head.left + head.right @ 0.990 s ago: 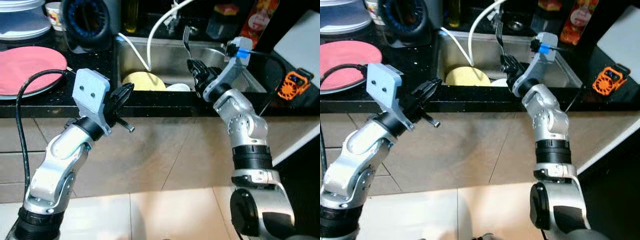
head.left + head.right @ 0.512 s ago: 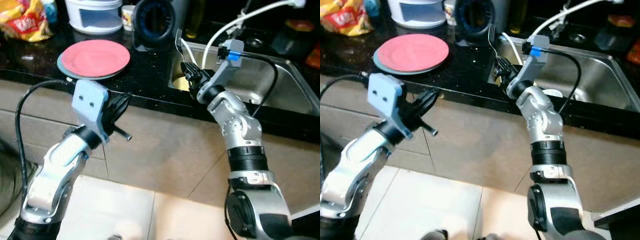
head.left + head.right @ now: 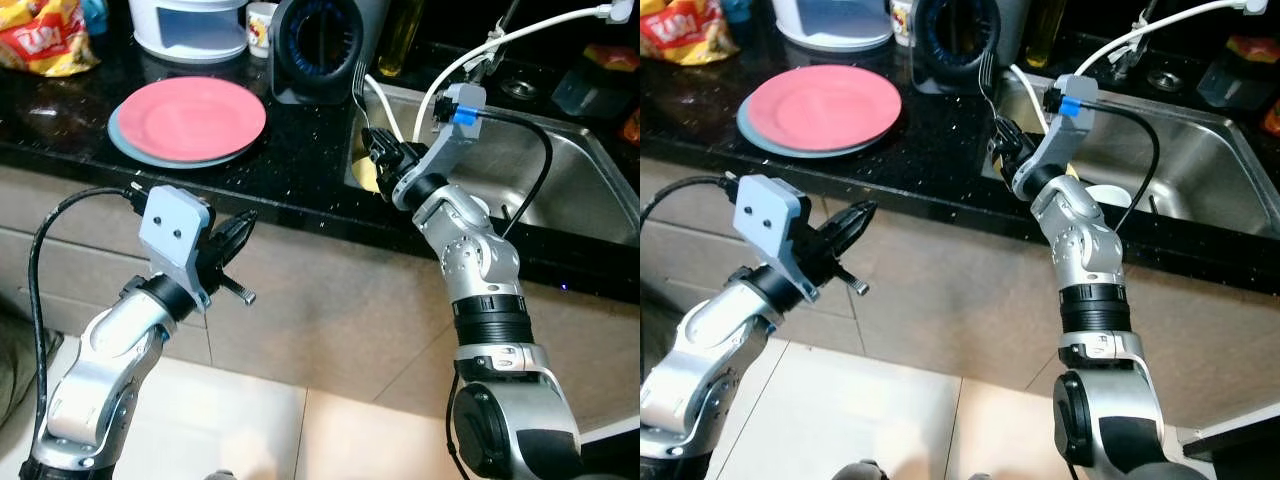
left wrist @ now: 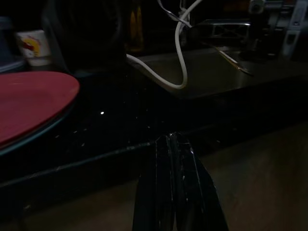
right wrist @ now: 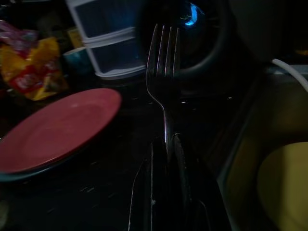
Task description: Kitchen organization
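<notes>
My right gripper (image 3: 378, 152) is shut on a metal fork (image 3: 361, 88) held nearly level, tines pointing forward, over the black counter (image 3: 300, 150) at the sink's left rim. In the right wrist view the fork (image 5: 164, 72) extends from between the fingers. A red plate (image 3: 192, 118) lies on a grey plate on the counter to the left. My left gripper (image 3: 243, 224) is shut and holds nothing, in front of the counter edge below the plate; its fingers (image 4: 174, 192) show pressed together.
The steel sink (image 3: 560, 180) holds a yellow dish (image 5: 284, 187) and a white cup (image 3: 1108, 196). A black round appliance (image 3: 322, 45), a white container (image 3: 188, 25), a small cup (image 3: 262, 22) and a yellow snack bag (image 3: 42, 38) stand at the back. A white hose (image 3: 470, 60) arcs over the sink.
Over the second the camera swung left, bringing the plate and the counter's left part into view. My right gripper carried the fork from over the sink to its left rim. The left arm dropped slightly.
</notes>
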Robot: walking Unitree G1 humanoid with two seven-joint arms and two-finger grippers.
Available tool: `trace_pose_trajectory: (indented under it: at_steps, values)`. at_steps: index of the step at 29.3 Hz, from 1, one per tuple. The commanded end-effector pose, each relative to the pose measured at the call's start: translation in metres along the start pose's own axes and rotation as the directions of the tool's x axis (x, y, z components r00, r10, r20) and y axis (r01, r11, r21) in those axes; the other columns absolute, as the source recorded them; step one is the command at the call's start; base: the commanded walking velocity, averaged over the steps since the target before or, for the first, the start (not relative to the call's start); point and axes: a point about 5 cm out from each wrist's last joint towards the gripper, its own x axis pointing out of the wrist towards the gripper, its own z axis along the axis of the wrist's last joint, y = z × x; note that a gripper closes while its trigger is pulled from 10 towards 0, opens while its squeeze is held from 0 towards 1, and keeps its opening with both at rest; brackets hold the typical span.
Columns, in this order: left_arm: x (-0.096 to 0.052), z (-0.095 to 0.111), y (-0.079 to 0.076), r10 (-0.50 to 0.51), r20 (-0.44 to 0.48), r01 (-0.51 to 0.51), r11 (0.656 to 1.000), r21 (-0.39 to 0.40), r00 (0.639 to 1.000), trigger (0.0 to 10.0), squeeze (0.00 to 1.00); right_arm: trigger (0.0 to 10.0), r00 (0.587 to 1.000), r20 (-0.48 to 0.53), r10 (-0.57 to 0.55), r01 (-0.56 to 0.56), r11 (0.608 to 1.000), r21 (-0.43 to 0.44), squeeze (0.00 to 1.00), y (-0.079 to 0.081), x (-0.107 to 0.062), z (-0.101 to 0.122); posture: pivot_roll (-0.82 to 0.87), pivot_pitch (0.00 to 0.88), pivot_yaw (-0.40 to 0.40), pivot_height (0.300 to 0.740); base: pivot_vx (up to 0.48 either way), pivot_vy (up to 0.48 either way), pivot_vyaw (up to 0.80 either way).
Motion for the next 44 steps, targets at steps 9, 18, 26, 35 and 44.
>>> trace_pose_trajectory:
  at_steps: [9,18,26,35,44]
  values:
    - [0.002,0.001,-0.010,-0.049,0.005,0.049,0.999,0.005,0.999,10.0,0.00,10.0,1.000,0.022,-0.022,0.022,1.000,0.016,0.00,-0.003,-0.002,0.001,0.20,0.090,-0.136,0.740,0.000,0.000,0.00]
    - [0.006,0.002,-0.006,-0.036,0.014,0.036,0.999,0.023,0.999,10.0,0.00,10.0,0.999,0.028,-0.037,0.037,0.999,0.011,0.00,-0.003,0.000,0.000,0.20,0.082,-0.139,0.740,0.000,0.000,0.00]
    - [0.014,-0.002,-0.001,-0.023,0.014,0.023,0.999,0.041,1.000,10.0,0.00,10.0,0.995,0.090,-0.051,0.048,0.998,0.033,0.00,-0.002,-0.001,-0.001,0.21,0.039,-0.145,0.740,0.000,0.000,0.00]
    - [0.017,-0.009,-0.002,-0.029,0.007,0.028,0.999,0.031,1.000,10.0,0.00,10.0,0.988,0.148,0.048,-0.060,0.995,0.082,0.00,0.008,-0.005,-0.002,0.20,0.028,-0.146,0.740,0.000,0.000,0.00]
    - [0.015,-0.013,-0.004,-0.042,-0.002,0.042,0.999,0.025,0.999,10.0,0.00,10.0,0.977,0.159,0.141,-0.154,0.986,0.069,0.00,0.011,-0.009,0.001,0.20,0.025,-0.148,0.740,0.000,0.000,0.00]
